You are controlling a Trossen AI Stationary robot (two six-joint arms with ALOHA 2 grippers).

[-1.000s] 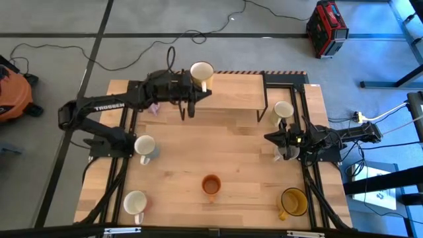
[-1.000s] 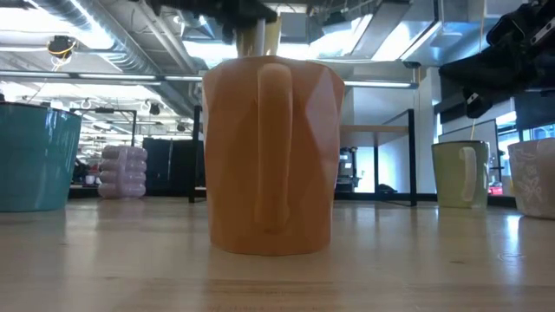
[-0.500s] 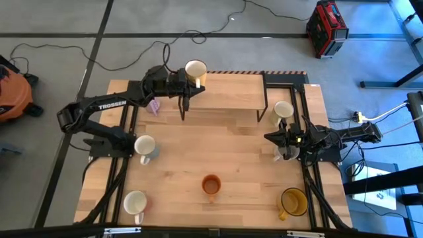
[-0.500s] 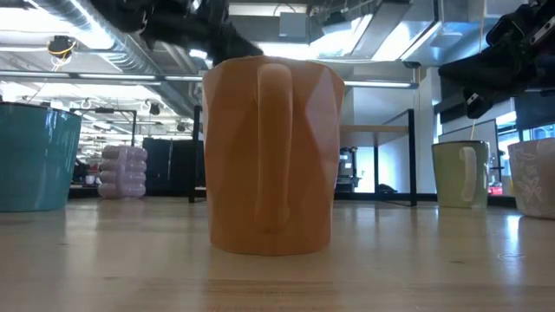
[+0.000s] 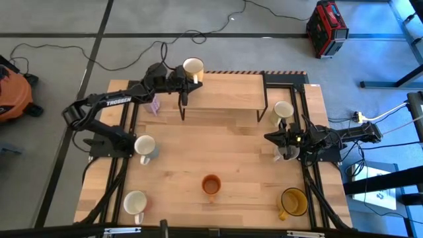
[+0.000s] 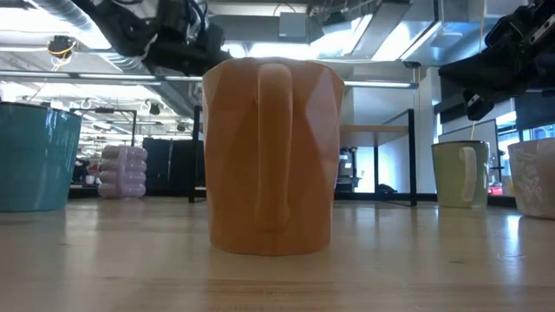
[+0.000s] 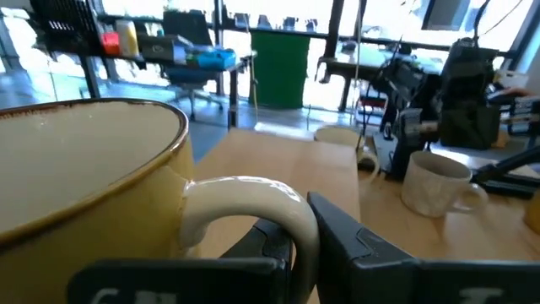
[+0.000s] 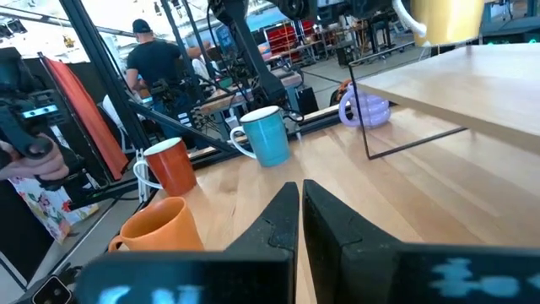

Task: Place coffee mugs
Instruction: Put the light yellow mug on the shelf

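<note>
Our left hand (image 5: 184,78) holds the yellow mug (image 5: 193,68) by its handle at the shelf's (image 5: 231,92) far corner; it looks hard, smooth and breakable, so we grip it firmly.

- A yellow mug (image 5: 193,68) with a pale interior is seen at the far edge of the light wooden shelf (image 5: 231,92).
- An orange mug (image 5: 211,186) is shown on the pale wood table (image 5: 218,145).
- An amber-yellow mug (image 5: 293,201) is seen near the right corner.
- A lilac mug (image 8: 364,109) is spotted beside the shelf.
- A blue mug (image 8: 268,137) is picked out.
- Black arms are noted; white lettering is carried by the left.
</note>
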